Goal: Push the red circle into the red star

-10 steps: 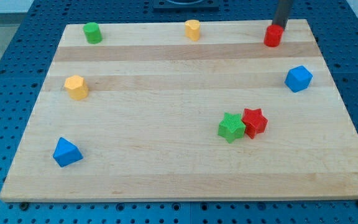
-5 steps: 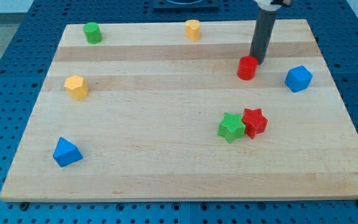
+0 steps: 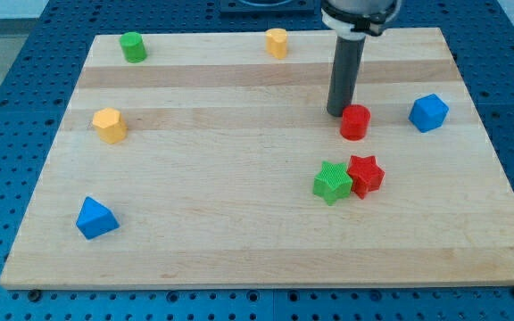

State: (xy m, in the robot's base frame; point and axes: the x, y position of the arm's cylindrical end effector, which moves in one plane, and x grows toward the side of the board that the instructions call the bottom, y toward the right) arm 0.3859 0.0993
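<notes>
The red circle (image 3: 355,121) touches my tip (image 3: 338,112), lower right.

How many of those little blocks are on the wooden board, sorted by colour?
Red: 2, the red circle and the red star
Green: 2, the green cylinder and the green star
Yellow: 2, one at the view's top, one at its left
Blue: 2, one at the view's right, one at lower left
Total: 8 blocks
</notes>
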